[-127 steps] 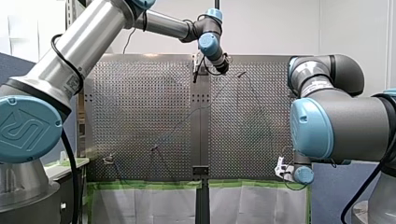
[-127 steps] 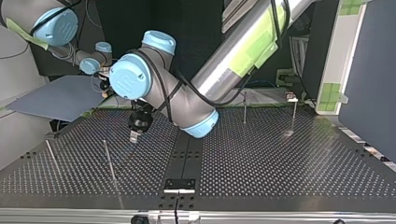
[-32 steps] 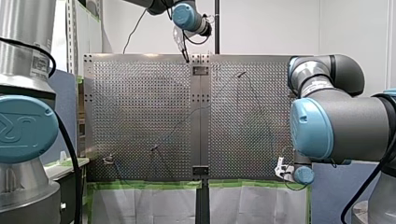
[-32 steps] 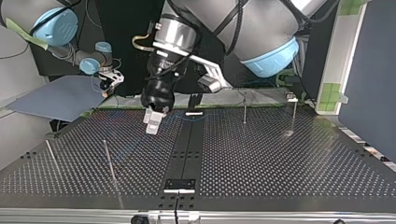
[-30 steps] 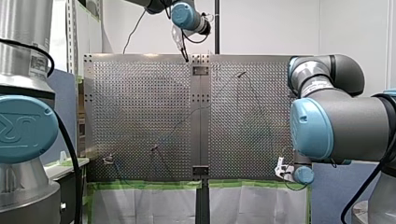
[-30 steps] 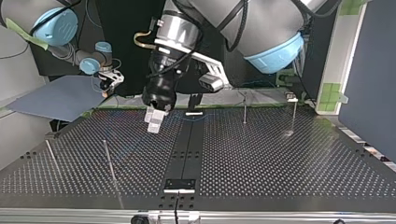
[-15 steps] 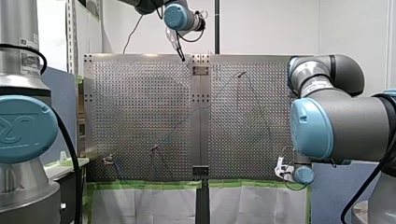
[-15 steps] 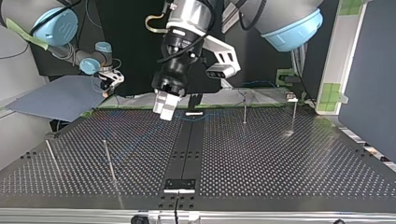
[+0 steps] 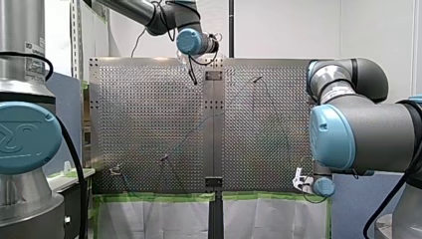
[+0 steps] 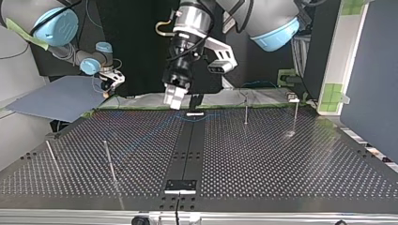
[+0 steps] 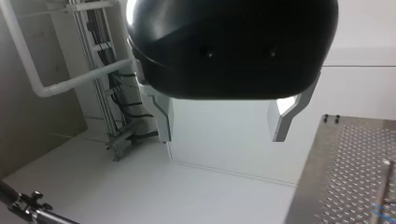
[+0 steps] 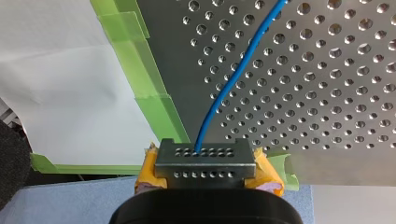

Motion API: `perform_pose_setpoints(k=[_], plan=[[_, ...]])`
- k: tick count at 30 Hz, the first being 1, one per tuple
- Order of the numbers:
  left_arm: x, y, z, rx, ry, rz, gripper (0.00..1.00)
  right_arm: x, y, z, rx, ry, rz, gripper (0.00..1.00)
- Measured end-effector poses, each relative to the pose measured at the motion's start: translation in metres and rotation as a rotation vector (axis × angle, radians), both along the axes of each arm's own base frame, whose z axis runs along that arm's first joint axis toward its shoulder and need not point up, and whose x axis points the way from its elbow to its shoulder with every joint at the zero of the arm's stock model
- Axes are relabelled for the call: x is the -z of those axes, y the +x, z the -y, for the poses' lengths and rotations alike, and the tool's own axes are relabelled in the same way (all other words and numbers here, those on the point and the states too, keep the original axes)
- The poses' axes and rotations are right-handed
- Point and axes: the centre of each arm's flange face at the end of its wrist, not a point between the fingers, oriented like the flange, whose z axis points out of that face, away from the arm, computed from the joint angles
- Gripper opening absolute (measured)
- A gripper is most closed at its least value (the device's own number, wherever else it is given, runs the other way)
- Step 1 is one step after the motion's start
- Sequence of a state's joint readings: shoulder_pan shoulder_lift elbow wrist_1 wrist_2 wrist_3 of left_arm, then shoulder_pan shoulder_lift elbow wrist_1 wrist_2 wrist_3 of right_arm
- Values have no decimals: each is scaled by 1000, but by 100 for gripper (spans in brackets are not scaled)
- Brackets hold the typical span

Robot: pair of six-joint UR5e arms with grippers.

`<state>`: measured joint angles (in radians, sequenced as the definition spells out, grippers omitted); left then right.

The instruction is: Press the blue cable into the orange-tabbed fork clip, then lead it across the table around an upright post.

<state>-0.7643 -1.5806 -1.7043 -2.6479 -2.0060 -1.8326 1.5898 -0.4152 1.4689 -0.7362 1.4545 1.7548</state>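
Left wrist view: my left gripper [image 11: 222, 122] has its metal fingers spread wide with nothing between them. In the top view it hangs tilted above the far edge of the perforated table [image 10: 281, 159], and the arm reaches down to it from overhead. My right gripper [image 12: 205, 161] sits low at the table's edge, its yellow pads apart on either side of a grey metal block at the end of the blue cable [image 12: 224, 98], which runs away from it across the holes

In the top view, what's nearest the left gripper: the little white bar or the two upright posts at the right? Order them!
From my left gripper:
1. White bar, on the centre strip.
2. Nearer post, right of centre.
3. Outer post, far right.
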Motion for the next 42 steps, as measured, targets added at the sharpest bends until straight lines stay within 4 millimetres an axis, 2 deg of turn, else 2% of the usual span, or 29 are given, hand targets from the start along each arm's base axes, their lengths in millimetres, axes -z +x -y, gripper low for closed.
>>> perform_pose_setpoints(k=[19, 42], plan=[[83, -17, -15, 2, 65, -76, 100, 0, 0, 0, 0, 2, 0, 0], [184, -56, -56, -21, 189, -246, 100, 0, 1, 0, -1, 3, 0, 0]])
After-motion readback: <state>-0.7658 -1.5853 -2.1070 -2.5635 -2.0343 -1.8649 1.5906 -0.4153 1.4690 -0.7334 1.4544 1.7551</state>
